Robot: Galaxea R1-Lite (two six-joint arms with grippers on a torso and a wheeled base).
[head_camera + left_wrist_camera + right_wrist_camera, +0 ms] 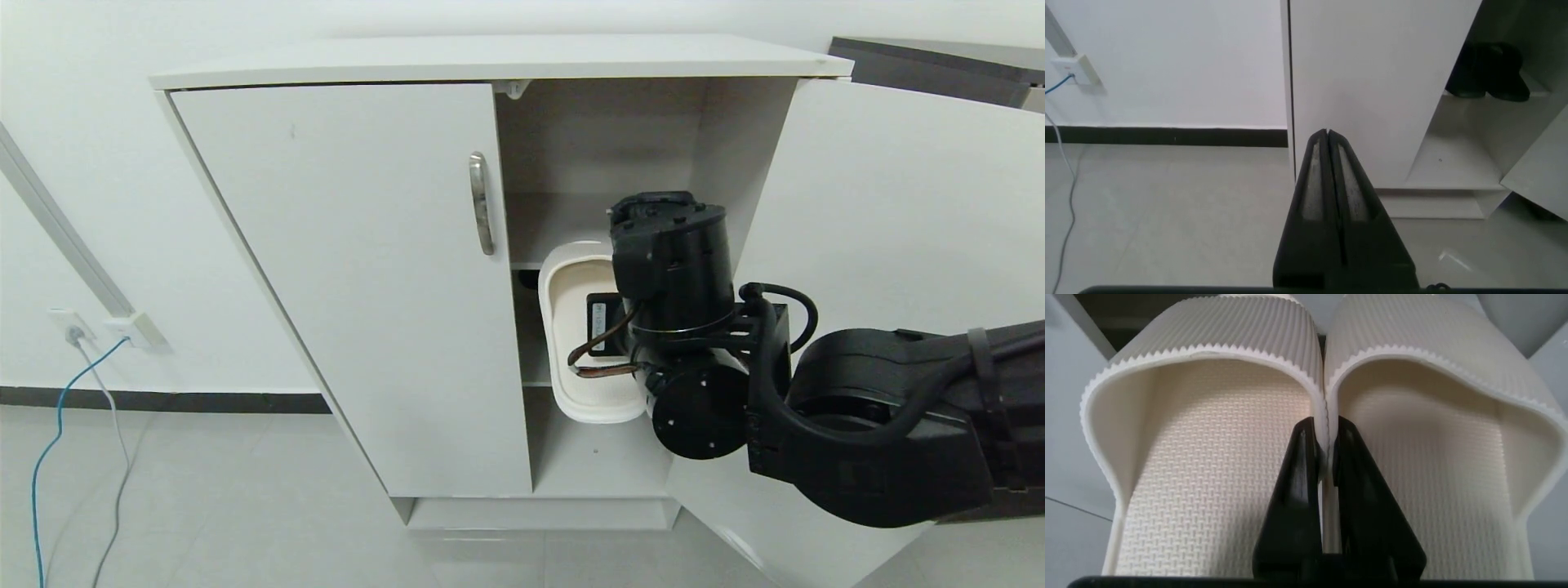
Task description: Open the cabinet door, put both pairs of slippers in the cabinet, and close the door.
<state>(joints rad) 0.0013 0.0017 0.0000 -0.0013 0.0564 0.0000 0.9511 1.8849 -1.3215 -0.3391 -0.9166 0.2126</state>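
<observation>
Cream slippers: a pair of cream ridged foam slippers (1208, 457), side by side. In the head view one pale slipper (569, 335) is held up in the open right half of the cabinet, at the height of the middle shelves. It does not rest on a shelf.
Right claw: the black right gripper (1324, 429) is nearly closed, pinching the two touching inner walls of the cream pair between its fingers.
Black slippers: a dark pair (1490, 69) stands on a shelf inside the cabinet.
Cabinet: a white wooden cabinet (490, 61) against a white wall. Its left door (351, 286), with a curved metal handle (482, 204), is closed. Its right door (882, 204) is swung wide open.
Left claw: the black left gripper (1327, 135) has its fingers pressed together with nothing in them. It is low, facing the closed left door.
Floor: pale glossy tiles (204, 490).
Wall: a white socket (65, 327) with a blue cable (49, 441) trailing to the floor.
</observation>
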